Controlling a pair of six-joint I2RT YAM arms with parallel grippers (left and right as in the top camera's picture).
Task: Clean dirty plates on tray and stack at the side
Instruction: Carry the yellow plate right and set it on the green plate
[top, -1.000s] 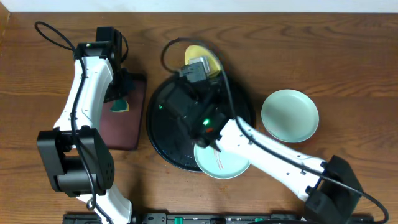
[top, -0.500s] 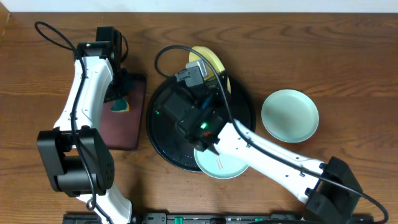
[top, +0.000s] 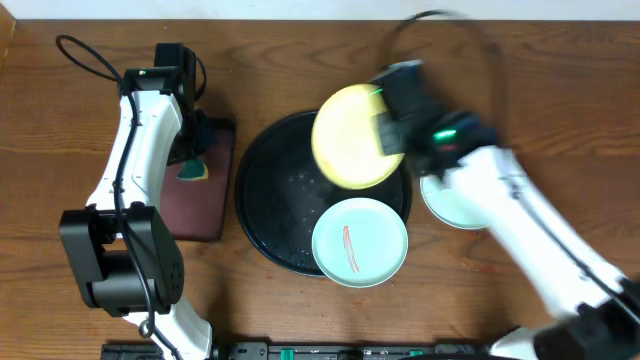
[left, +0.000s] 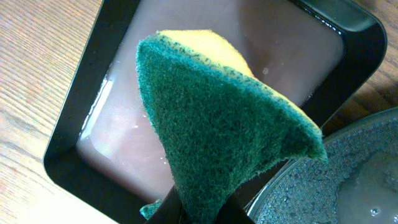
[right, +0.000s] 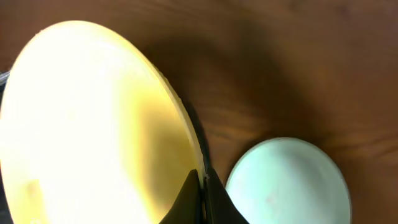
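My right gripper (top: 388, 135) is shut on the rim of the pale yellow plate (top: 350, 136) and holds it lifted over the upper right of the round black tray (top: 265, 205); the right wrist view shows the plate (right: 87, 124) pinched between my fingers (right: 203, 186). A mint plate with a red smear (top: 360, 241) lies on the tray's lower right. A second mint plate (top: 455, 205) lies on the wood right of the tray, partly under my right arm; it also shows in the right wrist view (right: 286, 183). My left gripper (left: 205, 214) is shut on a green-and-yellow sponge (left: 217, 112).
A dark maroon rectangular tray (top: 205, 200) with water lies left of the black tray; in the left wrist view the sponge hangs over it (left: 124, 124). The black tray's wet rim shows at that view's lower right (left: 323, 186). Cables run along the table's near edge.
My right arm has swung from over the tray's middle to the right, carrying the already lifted yellow plate along. The smeared mint plate is now uncovered. The left arm has not moved.
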